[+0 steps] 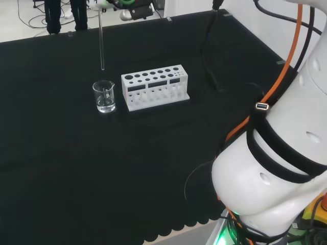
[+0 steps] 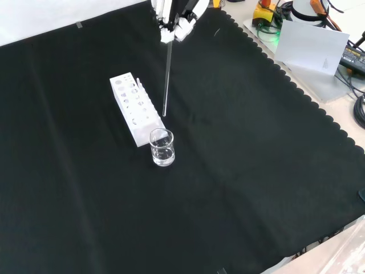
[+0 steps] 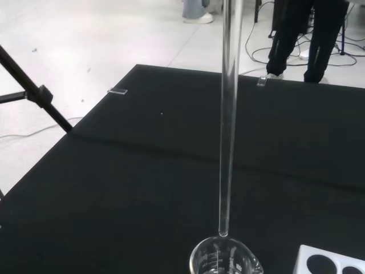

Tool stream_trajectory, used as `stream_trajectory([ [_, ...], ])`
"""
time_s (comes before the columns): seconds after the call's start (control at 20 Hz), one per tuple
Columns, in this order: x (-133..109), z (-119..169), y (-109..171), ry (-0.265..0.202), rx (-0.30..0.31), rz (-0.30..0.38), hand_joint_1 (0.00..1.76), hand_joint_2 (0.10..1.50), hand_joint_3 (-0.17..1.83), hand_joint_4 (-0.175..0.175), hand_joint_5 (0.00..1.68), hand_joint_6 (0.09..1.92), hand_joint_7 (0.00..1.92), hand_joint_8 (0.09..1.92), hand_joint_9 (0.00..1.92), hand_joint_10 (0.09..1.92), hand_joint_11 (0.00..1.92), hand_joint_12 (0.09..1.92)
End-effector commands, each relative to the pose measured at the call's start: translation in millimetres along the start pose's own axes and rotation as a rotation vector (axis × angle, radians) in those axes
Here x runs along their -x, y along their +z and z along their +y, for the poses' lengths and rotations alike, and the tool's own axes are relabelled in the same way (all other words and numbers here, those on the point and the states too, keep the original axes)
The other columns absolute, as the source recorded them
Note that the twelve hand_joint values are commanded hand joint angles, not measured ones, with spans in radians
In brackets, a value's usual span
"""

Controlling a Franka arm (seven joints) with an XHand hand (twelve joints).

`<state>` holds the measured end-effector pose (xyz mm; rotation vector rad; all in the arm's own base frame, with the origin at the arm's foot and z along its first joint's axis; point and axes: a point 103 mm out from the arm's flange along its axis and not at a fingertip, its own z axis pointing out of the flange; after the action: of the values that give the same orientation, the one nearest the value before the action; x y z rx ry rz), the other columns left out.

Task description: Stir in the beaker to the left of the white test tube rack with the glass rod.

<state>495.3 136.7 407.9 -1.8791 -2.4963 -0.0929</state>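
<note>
A: Beaker [image 1: 104, 96] on the tabletop [image 1: 76, 168], just left of the white test tube rack [image 1: 155, 87] in the head view, a little clear liquid in the bottom. In the front view, same beaker at the rack's near end, almost touching it.

B: Glass rod [image 2: 166, 80] hung near vertical, long axis straight up and down, top end pinched in the hand [image 2: 178, 17] with fingers curled round it. Lower tip still in the air, clear of the glass.

A: From the wrist view, tip [image 3: 223, 233] poised just above the beaker rim and apart from it. Beaker thus directly below the hand; next move judged a plain descent along the rod's own axis.

B: Graduation marks visible on the beaker wall, none legible. No brand or label readable elsewhere.
</note>
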Motion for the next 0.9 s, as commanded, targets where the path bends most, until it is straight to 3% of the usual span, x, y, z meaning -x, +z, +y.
stream_trajectory([
  [0.05, -5, 11, 11, -0.029, -0.006, -0.012, 1.32, 1.07, -0.17, -0.175, 1.39, 0.09, 1.29, 0.79, 1.67, 0.66, 1.65, 0.53],
  [0.3, -2, 23, 27, -0.031, 0.006, 0.015, 1.32, 1.07, -0.17, -0.175, 1.39, 0.09, 1.29, 0.79, 1.67, 0.66, 1.65, 0.54],
  [0.9, 3, 35, 67, -0.065, 0.011, 0.010, 1.32, 1.07, -0.17, -0.175, 1.39, 0.09, 1.29, 0.79, 1.67, 0.66, 1.65, 0.54],
])
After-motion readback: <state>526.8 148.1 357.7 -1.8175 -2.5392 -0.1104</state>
